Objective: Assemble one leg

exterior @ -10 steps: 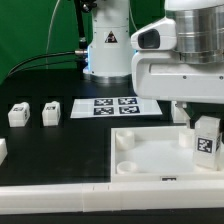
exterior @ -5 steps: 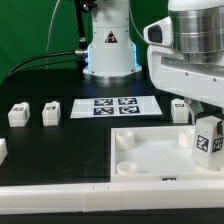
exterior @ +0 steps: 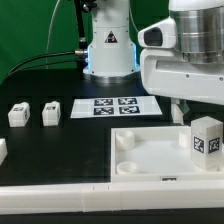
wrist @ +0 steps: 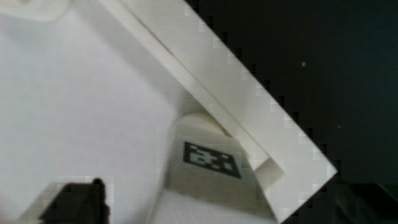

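The leg (exterior: pixel 205 143), a small white block with a black-and-white tag, stands upright in the corner of the white tray (exterior: pixel 150 158) at the exterior view's right. My gripper (exterior: pixel 190 112) hangs just above and slightly behind it, and the leg's top face shows free. In the wrist view the leg (wrist: pixel 214 160) sits in the tray's corner (wrist: pixel 107 110). One dark finger (wrist: pixel 75 203) stands apart from the leg's side, and the other finger shows at the lower right edge. The gripper (wrist: pixel 205 214) looks open and holds nothing.
Two more white tagged blocks (exterior: pixel 18 114) (exterior: pixel 51 112) stand at the exterior view's left, and part of another (exterior: pixel 2 150) shows at the edge. The marker board (exterior: pixel 115 105) lies behind the tray. The robot base (exterior: pixel 108 45) is at the back. A white rail (exterior: pixel 60 196) runs along the front.
The gripper has let go of the leg and drawn back a little. The leg stays standing in the tray corner, its top now uncovered.
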Robot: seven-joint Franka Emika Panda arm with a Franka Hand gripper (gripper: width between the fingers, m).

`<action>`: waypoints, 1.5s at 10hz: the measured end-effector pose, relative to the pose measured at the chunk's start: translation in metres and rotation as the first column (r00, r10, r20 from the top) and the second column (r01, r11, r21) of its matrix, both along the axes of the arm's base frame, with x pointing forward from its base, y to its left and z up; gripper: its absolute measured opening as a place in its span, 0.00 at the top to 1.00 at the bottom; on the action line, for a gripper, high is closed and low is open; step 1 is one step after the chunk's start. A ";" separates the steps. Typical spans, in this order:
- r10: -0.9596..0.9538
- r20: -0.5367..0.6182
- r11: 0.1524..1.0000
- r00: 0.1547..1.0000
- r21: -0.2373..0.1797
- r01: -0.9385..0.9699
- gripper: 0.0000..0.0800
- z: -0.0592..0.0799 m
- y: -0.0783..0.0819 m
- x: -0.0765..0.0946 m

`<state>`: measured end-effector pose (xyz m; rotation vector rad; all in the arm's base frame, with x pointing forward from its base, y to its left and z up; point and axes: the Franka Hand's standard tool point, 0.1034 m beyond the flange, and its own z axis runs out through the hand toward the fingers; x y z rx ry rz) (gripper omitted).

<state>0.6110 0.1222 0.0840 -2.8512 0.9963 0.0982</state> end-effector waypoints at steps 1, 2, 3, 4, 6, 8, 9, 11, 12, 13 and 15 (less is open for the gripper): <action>0.204 0.028 0.979 0.979 -0.005 -0.203 0.19 0.000 -0.002 0.002; 0.347 0.045 0.938 0.937 -0.015 -0.347 0.19 -0.002 -0.002 0.003; 0.502 0.061 0.865 0.863 -0.029 -0.502 0.19 -0.003 -0.003 0.003; 0.624 0.074 0.781 0.778 -0.047 -0.623 0.19 -0.005 -0.005 0.004; 0.798 0.088 0.602 0.596 -0.076 -0.795 0.19 -0.007 -0.007 0.005; 0.845 0.093 0.534 0.527 -0.080 -0.842 0.19 -0.007 -0.008 0.005; 0.844 0.093 0.536 0.529 -0.079 -0.841 0.35 -0.007 -0.008 0.005; 0.844 0.093 0.536 0.529 -0.079 -0.841 0.52 -0.007 -0.008 0.005; 0.844 0.093 0.536 0.529 -0.079 -0.841 0.64 -0.007 -0.009 0.005; 0.844 0.093 0.536 0.529 -0.079 -0.841 0.64 -0.007 -0.009 0.005; 0.820 0.091 0.572 0.566 -0.076 -0.817 0.64 -0.007 -0.009 0.005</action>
